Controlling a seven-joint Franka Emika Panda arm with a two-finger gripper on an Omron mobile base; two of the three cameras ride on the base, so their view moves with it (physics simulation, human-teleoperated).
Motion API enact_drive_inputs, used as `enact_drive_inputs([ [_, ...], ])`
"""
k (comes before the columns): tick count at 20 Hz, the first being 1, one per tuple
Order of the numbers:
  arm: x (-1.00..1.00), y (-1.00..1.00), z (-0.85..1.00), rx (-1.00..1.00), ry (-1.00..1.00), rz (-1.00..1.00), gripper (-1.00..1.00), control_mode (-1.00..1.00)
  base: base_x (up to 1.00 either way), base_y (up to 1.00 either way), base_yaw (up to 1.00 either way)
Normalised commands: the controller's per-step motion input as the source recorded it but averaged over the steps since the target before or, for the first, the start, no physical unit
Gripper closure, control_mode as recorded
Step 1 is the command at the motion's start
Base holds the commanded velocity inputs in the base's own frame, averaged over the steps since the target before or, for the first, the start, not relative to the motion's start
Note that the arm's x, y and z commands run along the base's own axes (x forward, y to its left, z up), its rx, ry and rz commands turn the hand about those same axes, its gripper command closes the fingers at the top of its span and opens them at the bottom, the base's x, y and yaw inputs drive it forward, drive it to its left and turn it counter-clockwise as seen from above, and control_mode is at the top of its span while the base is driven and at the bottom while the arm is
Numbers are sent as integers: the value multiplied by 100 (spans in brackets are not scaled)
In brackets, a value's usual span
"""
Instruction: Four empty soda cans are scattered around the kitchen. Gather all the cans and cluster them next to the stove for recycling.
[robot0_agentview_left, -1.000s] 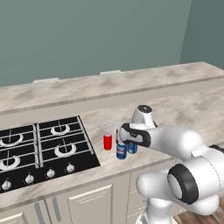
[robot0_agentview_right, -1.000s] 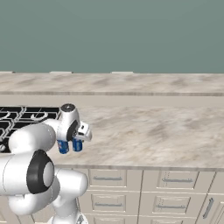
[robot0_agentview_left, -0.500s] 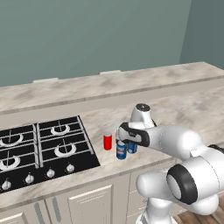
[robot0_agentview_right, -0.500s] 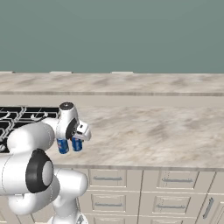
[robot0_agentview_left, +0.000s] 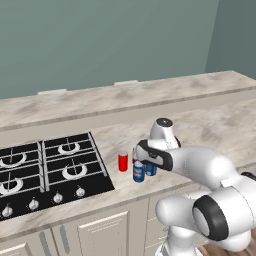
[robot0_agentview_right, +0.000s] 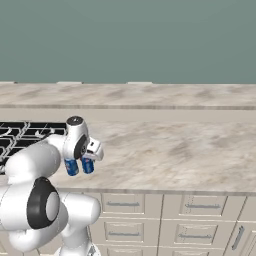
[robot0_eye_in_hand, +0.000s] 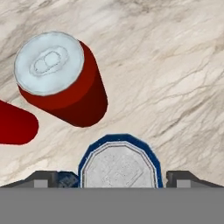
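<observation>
Gripper (robot0_eye_in_hand: 117, 179) spread wide, fingertips (robot0_eye_in_hand: 41, 178) either side of blue can (robot0_eye_in_hand: 119, 165), not pinching. Can upright on bench (robot0_eye_in_hand: 175, 87), directly below gripper, long axis vertical; straight lift should clear. Beyond: red can (robot0_eye_in_hand: 61, 78) upright, near. Arm bent low over bench edge, hand pointing down. Cluster just beside stove (robot0_agentview_left: 50, 170).

The white arm reaches forward and low, its forearm lying nearly level, the wrist bent so the hand points straight down. The gripper (robot0_eye_in_hand: 118, 179) has its jaws spread wide — one dark fingertip (robot0_eye_in_hand: 43, 178) on each side, clear space between tip and whatever sits between the jaws.
</observation>
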Motion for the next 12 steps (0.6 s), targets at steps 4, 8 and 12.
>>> enact_drive_inputs([
  [4, 0, -2, 28, 0, -3, 0, -100, -100, 0, 0, 0],
  [8, 4, -5, 30, 1, 0, 0, -100, -100, 0, 0, 0],
  [12, 0, -5, 28, 0, 0, 0, -100, -100, 0, 0, 0],
])
